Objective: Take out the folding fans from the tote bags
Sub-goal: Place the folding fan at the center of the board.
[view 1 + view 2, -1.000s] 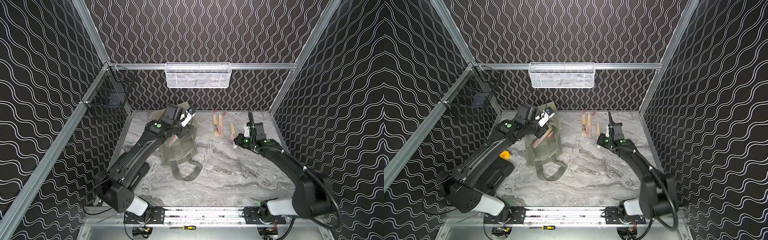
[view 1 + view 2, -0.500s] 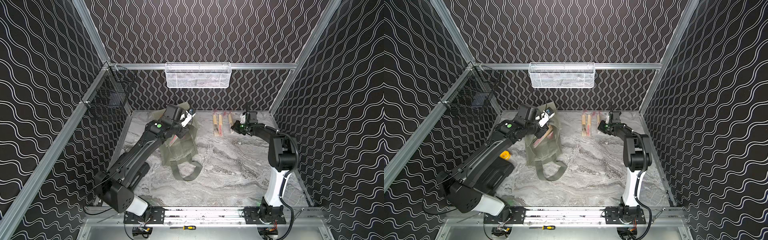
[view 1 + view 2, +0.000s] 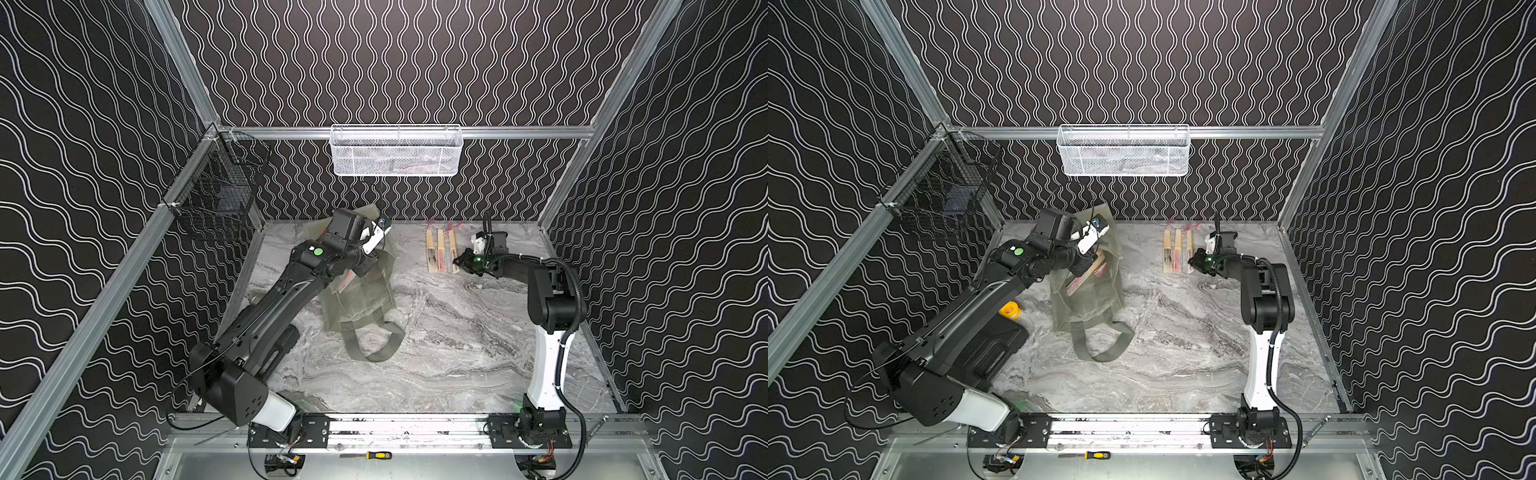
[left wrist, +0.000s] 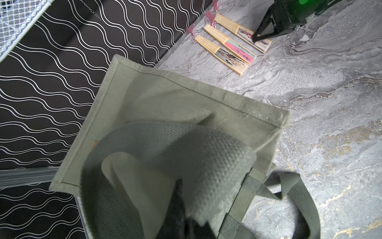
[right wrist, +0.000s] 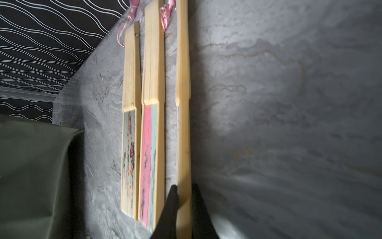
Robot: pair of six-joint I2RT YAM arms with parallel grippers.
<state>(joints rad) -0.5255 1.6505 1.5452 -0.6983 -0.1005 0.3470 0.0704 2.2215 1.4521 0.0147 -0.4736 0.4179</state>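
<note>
The grey-green tote bag [image 3: 365,295] [image 3: 1096,299] stands half raised at the back left. My left gripper [image 4: 187,217] is shut on its upper fabric beside a strap. Pink and wood folding fans [image 3: 1086,272] show inside its mouth. At the back right, three folding fans lie in a row. Two lie free, one dark-patterned [image 5: 129,144] and one pink [image 5: 148,149]. My right gripper [image 5: 184,188] [image 3: 459,264] is shut on the near end of the third fan [image 5: 183,93] [image 4: 244,34], which is parallel to the others and low on the table.
A white mesh basket [image 3: 395,151] hangs on the back rail and a black wire basket [image 3: 216,199] on the left rail. A yellow tape roll [image 3: 1009,311] sits beside the left arm. The bag's loose strap loop [image 3: 374,345] trails on the marble table [image 3: 457,353].
My right gripper carried its fan left and back to the two fans on the table, and the arm's elbow came down. The left arm and the bag stayed still.
</note>
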